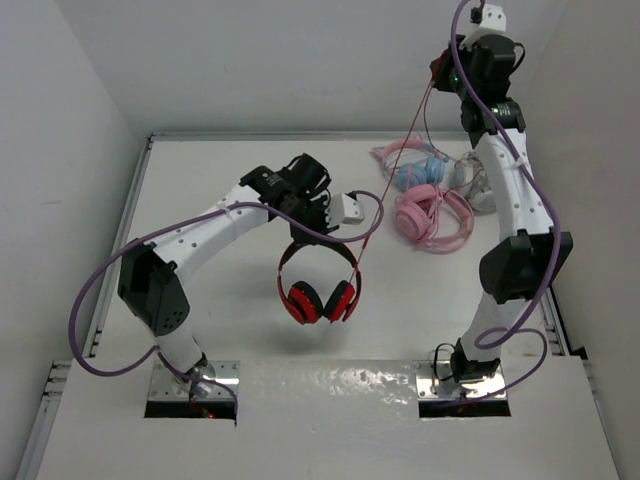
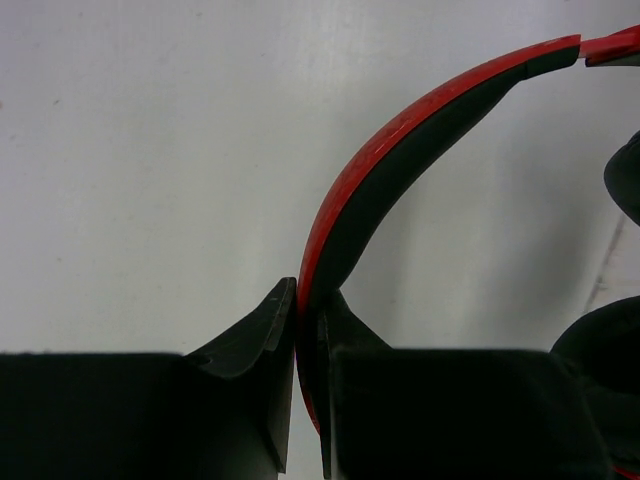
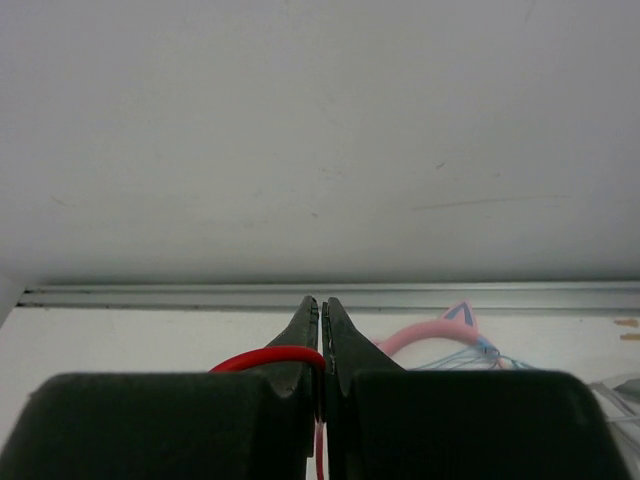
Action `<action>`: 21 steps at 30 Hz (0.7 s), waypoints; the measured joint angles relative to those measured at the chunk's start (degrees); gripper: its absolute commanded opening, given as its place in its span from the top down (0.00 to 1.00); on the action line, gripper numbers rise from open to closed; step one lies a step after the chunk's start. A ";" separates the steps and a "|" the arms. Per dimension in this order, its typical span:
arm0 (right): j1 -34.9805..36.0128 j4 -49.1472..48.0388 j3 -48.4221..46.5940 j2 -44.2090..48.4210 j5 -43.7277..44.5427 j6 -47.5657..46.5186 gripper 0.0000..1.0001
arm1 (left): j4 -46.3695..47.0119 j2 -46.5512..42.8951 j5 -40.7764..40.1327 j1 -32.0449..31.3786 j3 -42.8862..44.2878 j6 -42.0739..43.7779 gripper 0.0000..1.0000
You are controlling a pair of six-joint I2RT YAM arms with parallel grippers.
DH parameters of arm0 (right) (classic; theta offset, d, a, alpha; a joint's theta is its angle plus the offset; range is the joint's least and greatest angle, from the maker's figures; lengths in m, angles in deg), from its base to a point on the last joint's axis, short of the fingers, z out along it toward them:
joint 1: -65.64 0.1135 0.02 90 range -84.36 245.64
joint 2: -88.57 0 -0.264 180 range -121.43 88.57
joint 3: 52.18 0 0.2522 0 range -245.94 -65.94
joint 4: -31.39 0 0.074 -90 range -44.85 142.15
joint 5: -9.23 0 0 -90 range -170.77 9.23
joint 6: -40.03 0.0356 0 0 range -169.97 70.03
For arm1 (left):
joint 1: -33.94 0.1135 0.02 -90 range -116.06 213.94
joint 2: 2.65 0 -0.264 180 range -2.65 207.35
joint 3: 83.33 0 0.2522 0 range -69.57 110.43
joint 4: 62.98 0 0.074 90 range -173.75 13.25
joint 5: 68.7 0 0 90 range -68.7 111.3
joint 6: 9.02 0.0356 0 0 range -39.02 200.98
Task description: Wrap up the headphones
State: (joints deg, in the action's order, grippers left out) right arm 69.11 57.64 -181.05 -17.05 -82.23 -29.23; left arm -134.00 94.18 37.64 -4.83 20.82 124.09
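The red headphones hang above the table, ear cups down. My left gripper is shut on the black-and-red headband, which arcs up to the right in the left wrist view; its fingers pinch the band. The thin red cable runs taut from the headphones up to my right gripper, raised high at the back right. In the right wrist view the right gripper is shut on the red cable, which loops out to the left of the jaws.
Pink headphones lie on the table at the back right, also in the right wrist view. Pale blue-and-white headphones and tangled cables lie beside them. The metal rail of the table's back edge is far below the right gripper.
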 measured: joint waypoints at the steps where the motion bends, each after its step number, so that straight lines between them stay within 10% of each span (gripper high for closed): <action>1: 0.00 0.22 0.11 -0.59 0.00 0.04 1.00 | -0.87 0.00 1.36 -0.48 0.68 0.04 1.00; 21: -0.02 -5.22 21.57 -0.13 2.99 2.67 1.00 | -14.95 -1.36 18.67 1.36 25.16 0.37 1.00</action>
State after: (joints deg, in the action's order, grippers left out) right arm 69.09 52.42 -159.48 -17.18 -79.23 -26.57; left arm -148.95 92.83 56.30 -3.47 45.98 124.46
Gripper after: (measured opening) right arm 0.003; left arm 0.084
